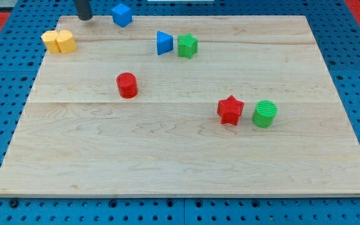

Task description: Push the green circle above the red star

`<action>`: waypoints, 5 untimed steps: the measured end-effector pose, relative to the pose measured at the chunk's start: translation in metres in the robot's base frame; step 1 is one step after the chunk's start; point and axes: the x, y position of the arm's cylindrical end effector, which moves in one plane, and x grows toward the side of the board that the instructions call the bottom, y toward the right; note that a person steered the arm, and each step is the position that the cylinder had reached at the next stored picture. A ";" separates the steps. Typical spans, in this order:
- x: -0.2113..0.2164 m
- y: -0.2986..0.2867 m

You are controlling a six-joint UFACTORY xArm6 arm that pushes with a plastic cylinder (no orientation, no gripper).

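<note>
Okay, I'm looking at the board now. The green circle (265, 114) sits toward the table's right edge, roughly at mid-depth, just beside the red star (230, 110) on the star's right, with a sliver of wood between them. I need it on the far side of the star, toward the top edge.

Handling-wise, I judge this one a small, light, rigid block with a ribbed top, and it should slide readily on the smooth wood. Being round, it will want to roll off my line if I strike off-centre, so I'd meet its near-right flank squarely and nudge it up and left in short strokes, keeping clear of the star.

My tip (84, 17) is well away, up at the table's top-left corner region, between the yellow block (59, 42) and the blue cube (122, 14), touching neither as far as I can tell. Only the rod's lower stub shows; the arm above is out of frame. No fingers here to spread or pinch, just a bare rod.

Traffic to mind on a crossing: the red cylinder (127, 85) mid-left, the blue triangle (164, 43) and green star (187, 45) near the top edge.
</note>
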 end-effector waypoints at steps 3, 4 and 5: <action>0.080 0.105; 0.091 0.109; 0.126 0.099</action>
